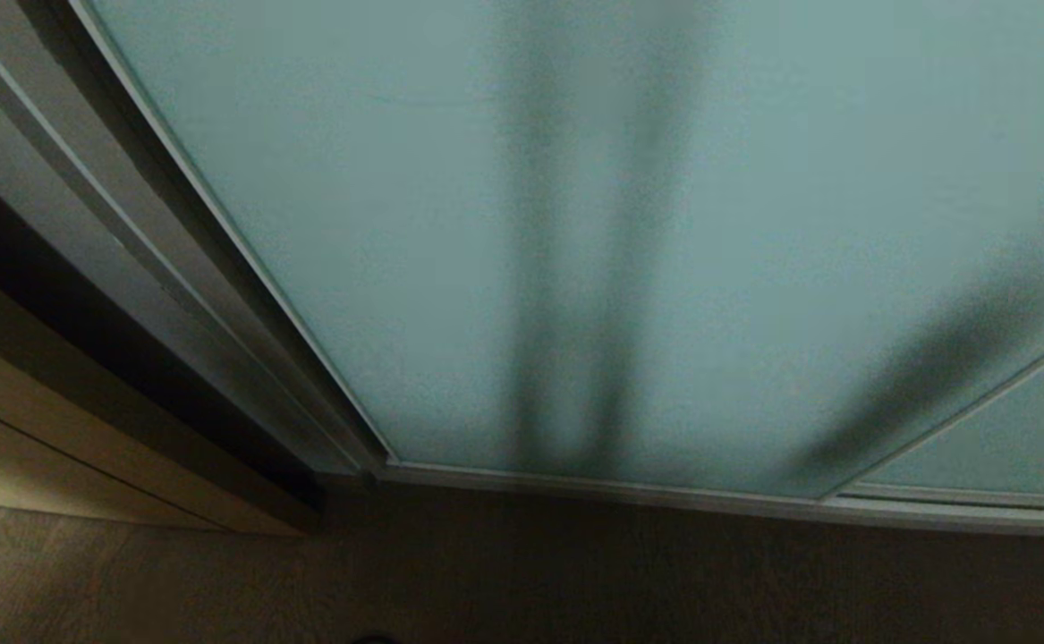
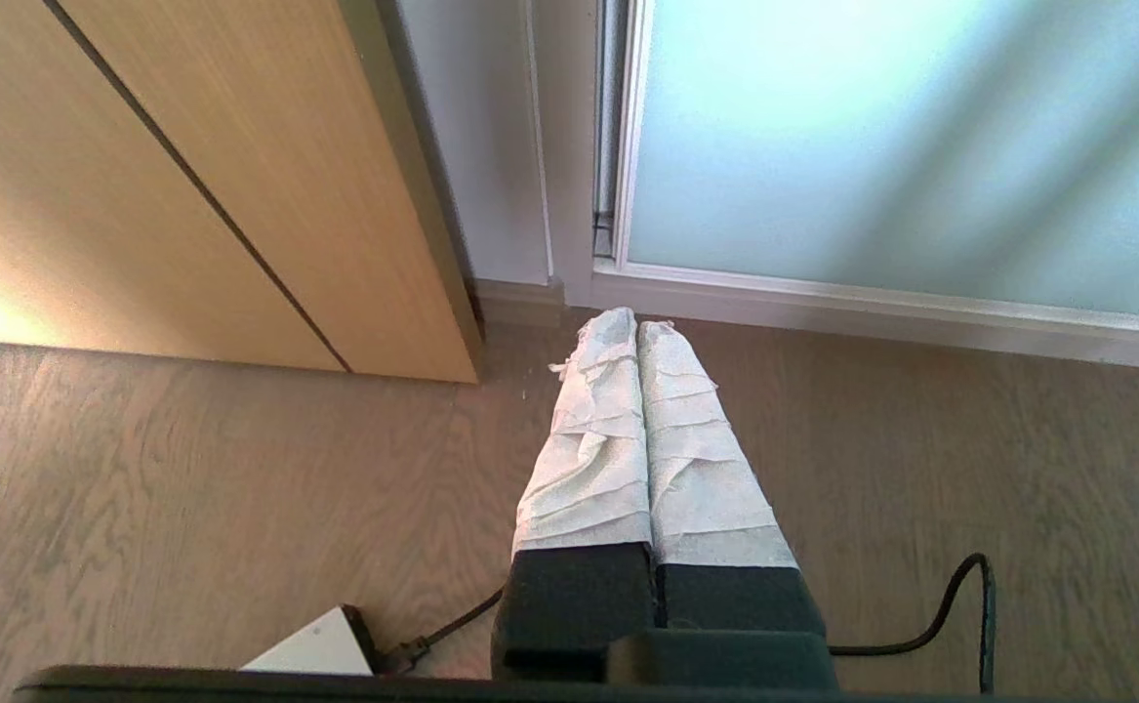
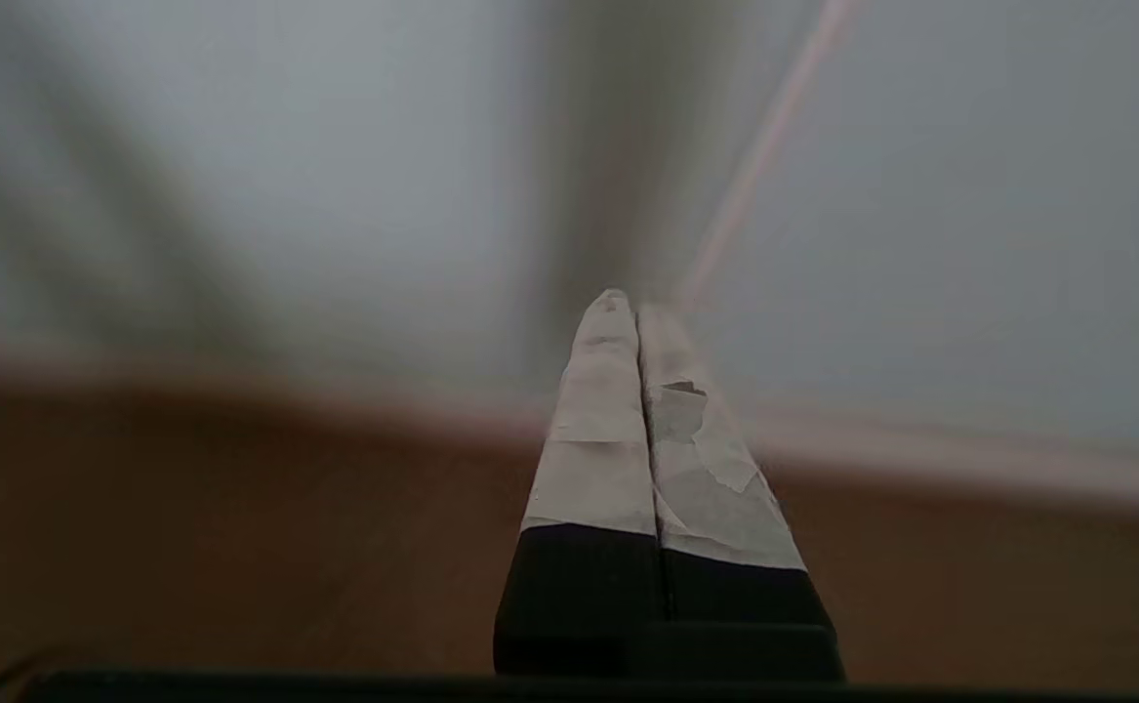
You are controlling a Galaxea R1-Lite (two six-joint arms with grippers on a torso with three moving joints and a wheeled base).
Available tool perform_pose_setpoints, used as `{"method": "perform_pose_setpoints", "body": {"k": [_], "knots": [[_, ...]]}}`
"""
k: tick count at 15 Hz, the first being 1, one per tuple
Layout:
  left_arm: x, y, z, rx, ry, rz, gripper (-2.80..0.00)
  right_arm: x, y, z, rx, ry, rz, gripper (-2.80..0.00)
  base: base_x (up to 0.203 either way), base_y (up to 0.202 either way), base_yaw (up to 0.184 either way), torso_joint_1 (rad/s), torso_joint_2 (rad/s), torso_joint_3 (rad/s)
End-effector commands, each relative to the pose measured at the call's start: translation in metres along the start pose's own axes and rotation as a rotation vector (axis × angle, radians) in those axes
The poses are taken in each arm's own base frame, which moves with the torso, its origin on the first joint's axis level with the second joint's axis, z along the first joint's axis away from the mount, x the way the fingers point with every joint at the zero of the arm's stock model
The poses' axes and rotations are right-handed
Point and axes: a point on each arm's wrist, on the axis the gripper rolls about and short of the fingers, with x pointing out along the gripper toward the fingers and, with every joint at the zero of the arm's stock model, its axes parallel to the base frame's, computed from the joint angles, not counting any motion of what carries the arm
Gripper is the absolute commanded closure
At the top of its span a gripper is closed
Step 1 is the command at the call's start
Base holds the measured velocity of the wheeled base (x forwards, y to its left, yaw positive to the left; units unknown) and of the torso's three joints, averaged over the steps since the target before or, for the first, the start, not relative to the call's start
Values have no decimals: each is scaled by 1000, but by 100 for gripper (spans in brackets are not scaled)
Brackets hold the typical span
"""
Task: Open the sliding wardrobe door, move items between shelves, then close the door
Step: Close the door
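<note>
Floor [image 1: 522,581] lies nearest, then the door [image 1: 665,224], closed, filling the far side. Both hands are clenched and empty: left hand [image 2: 637,327] low near the door's left frame, right hand [image 3: 632,303] before the glass. Clenched fingers may slip on the smooth glass and fail to push it.

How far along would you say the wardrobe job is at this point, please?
Done or not begun, I cannot tell: the door covers the opening down to its bottom rail, so no shelves or items show. In hand: nothing. The left gripper is shut and empty, low over the floor near the door's corner; the right gripper is shut and empty, facing the glass. If unstarted, everything is left.
</note>
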Motion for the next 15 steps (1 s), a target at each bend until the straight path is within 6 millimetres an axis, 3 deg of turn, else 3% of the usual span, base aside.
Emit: {"method": "perform_pose_setpoints", "body": {"k": [1,5,8,15], "knots": [[0,0,0,0,1,1,0,-5,1,-15,31,78,63,0,0,0,0,0,0,0],[0,0,0,0,1,0,0,-17,1,-32,43,144,84,0,0,0,0,0,0,0],[0,0,0,0,1,0,0,-31,0,-41,35,70,79,0,0,0,0,0,0,0],[0,0,0,0,1,0,0,-31,0,-43,4,65,79,0,0,0,0,0,0,0]]}}
